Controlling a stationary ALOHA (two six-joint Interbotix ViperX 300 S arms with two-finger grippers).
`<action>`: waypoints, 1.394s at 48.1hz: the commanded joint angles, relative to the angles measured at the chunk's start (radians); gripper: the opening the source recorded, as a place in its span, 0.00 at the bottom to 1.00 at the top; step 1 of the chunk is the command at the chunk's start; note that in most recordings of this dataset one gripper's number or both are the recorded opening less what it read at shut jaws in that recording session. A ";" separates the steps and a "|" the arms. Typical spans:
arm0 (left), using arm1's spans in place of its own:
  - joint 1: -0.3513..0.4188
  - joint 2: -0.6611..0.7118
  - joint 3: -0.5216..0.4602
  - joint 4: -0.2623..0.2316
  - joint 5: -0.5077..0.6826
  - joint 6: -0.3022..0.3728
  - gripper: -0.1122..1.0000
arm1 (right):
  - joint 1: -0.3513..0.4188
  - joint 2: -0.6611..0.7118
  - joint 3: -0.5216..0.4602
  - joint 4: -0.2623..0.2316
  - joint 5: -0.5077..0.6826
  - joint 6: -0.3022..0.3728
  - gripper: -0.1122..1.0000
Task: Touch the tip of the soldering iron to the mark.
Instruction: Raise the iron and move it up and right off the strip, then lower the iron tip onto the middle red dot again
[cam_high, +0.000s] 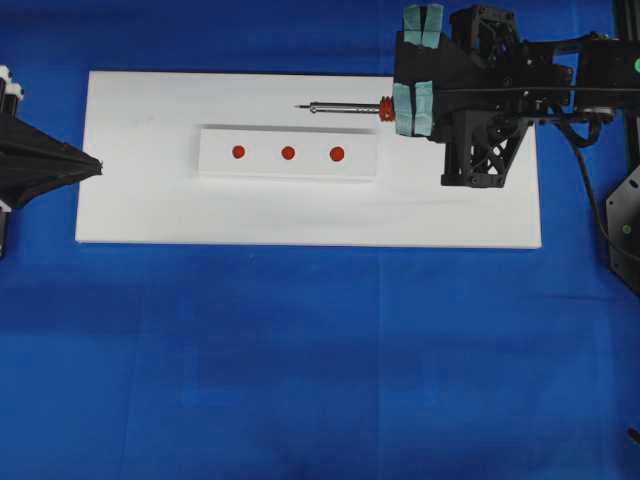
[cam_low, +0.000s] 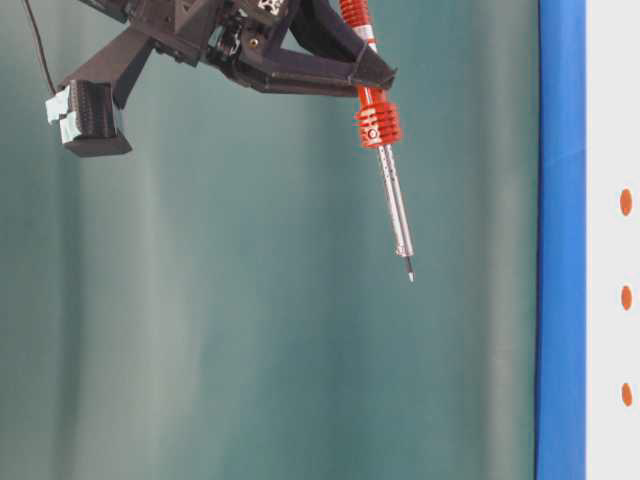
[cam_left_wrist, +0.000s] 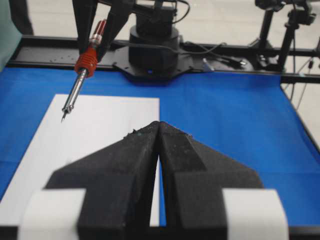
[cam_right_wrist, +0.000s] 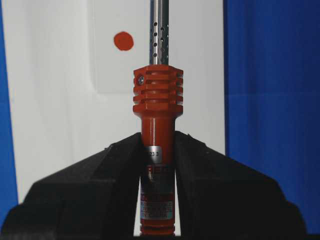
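Black cord of the soldering iron (cam_right_wrist: 157, 145) hidden behind the right gripper (cam_high: 418, 68), and handle cut off below in the wrist view. Blue cloth (cam_high: 300, 350) under a white board (cam_high: 140, 200), with a raised white strip (cam_high: 215, 160) bearing three red marks (cam_high: 288, 153). Clamped by its red handle in the right gripper, held above the board near its far edge, tip short of the strip; left gripper (cam_left_wrist: 159, 131) pressed shut at the board's left edge, holding nothing.

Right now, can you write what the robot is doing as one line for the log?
right fingers: shut on soldering iron | tip: in air, off the marks | left fingers: shut, empty | red marks: three, untouched
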 joint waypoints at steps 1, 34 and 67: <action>-0.002 0.003 -0.011 0.002 -0.012 -0.002 0.10 | 0.002 -0.008 -0.012 0.000 -0.006 0.002 0.16; -0.002 0.003 -0.009 0.002 -0.011 -0.002 0.10 | 0.000 0.213 -0.009 0.003 -0.100 0.008 0.16; -0.003 0.003 -0.008 0.002 -0.008 -0.002 0.10 | -0.017 0.310 -0.005 0.003 -0.137 0.008 0.16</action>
